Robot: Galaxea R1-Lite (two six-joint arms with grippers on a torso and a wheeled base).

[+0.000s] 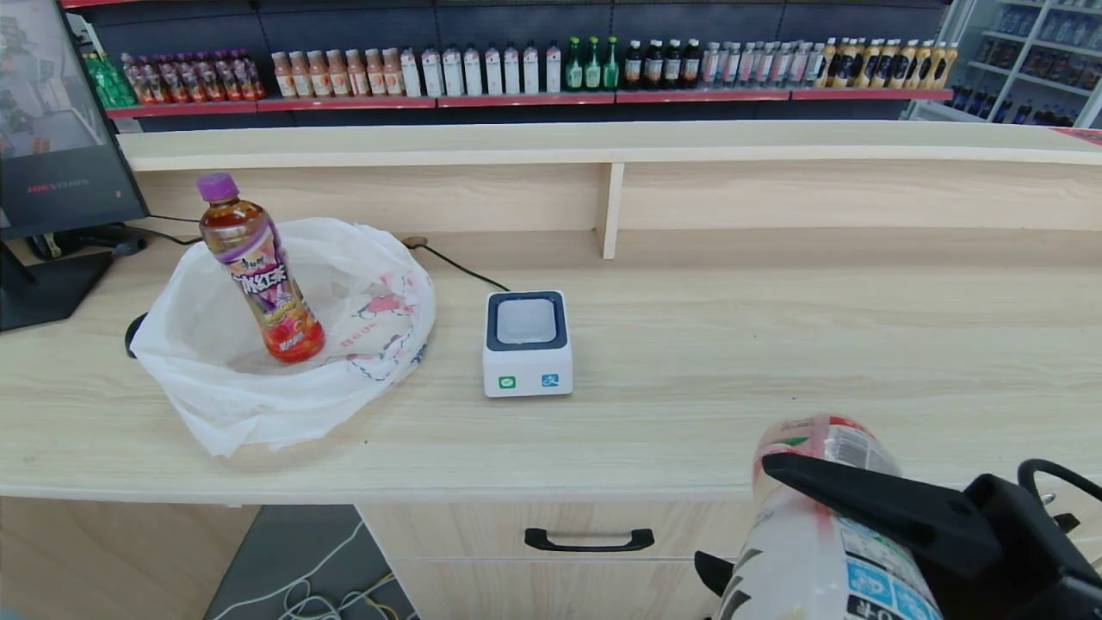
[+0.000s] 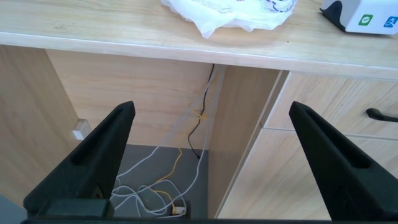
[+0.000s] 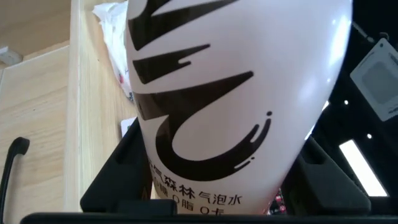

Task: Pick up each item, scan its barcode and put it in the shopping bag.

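My right gripper [image 1: 740, 517] is shut on a white bottle [image 1: 818, 534] with black stripes and a barcode label, held in front of the counter's near edge at the lower right. The same white bottle [image 3: 236, 106] looms close between the black fingers [image 3: 118, 180]. The white barcode scanner [image 1: 526, 342] sits mid-counter. To its left lies the open white shopping bag [image 1: 284, 336] with a purple-capped tea bottle [image 1: 261, 271] standing upright in it. My left gripper [image 2: 211, 162] hangs open below counter level, with the shopping bag's edge [image 2: 230, 15] above it.
A monitor [image 1: 52, 129] stands at the counter's far left, and a raised shelf [image 1: 603, 155] runs along the back. A drawer with a black handle [image 1: 590, 541] is under the counter front. Cables [image 2: 180, 162] trail on the floor in the knee space.
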